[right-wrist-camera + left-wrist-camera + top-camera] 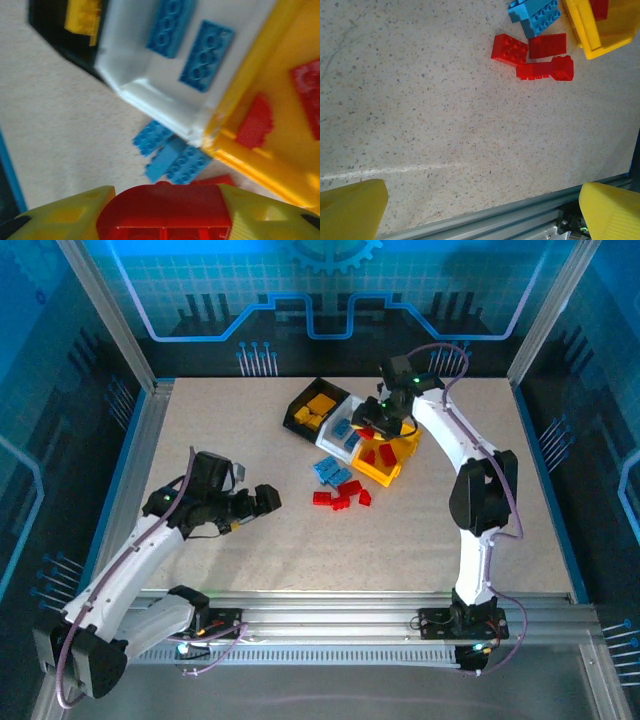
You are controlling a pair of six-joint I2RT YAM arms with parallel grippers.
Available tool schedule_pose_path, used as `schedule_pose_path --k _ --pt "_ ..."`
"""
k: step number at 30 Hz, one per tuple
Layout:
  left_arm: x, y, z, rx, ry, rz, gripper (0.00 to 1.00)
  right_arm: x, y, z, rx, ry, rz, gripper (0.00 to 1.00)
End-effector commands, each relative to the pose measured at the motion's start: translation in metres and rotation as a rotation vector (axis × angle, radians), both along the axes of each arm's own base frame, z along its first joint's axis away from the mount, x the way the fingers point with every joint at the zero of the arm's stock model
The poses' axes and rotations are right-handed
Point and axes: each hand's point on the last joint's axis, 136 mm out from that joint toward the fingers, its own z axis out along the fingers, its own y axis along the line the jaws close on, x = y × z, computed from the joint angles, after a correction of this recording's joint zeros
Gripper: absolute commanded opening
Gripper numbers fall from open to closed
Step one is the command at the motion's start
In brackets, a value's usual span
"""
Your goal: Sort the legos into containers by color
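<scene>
Counter [250, 560] below, right end effector [383, 428] holding a red brick [165, 210] should release squarely above the yellow bin [260, 172] ahead.

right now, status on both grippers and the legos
Left gripper open, empty, over table. Right gripper shut on red lego, at the yellow bin. Loose red legos and loose blue legos on table beside it. Nothing blocking the bin.
</scene>
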Motion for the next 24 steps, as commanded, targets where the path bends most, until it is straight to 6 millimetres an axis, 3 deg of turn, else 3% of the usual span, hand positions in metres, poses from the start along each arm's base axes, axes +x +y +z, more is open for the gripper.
schedule_pose_path --k 1,9,13,17,21,24 --pt "-0.009 0.005 -0.008 0.000 0.039 0.024 0.99 -0.001 -0.027 -0.018 -0.087 0.046 -0.006 0.53" --pt "-0.011 0.005 -0.013 -0.013 0.058 0.050 0.99 0.003 -0.054 -0.053 -0.157 0.108 -0.001 0.57" --pt "-0.009 0.000 -0.012 -0.039 0.057 0.043 0.99 0.002 -0.057 -0.053 -0.162 0.111 0.003 0.66" --pt "-0.001 -0.010 -0.006 -0.108 0.037 0.038 0.99 -0.002 -0.057 -0.039 -0.173 0.088 0.012 0.69" --pt "0.006 -0.015 0.002 -0.139 0.003 0.035 0.99 -0.026 -0.039 -0.024 -0.217 0.063 0.098 0.70" --pt "0.006 -0.017 0.001 -0.150 -0.005 0.019 0.99 -0.061 -0.020 -0.033 -0.255 0.098 0.183 0.71"
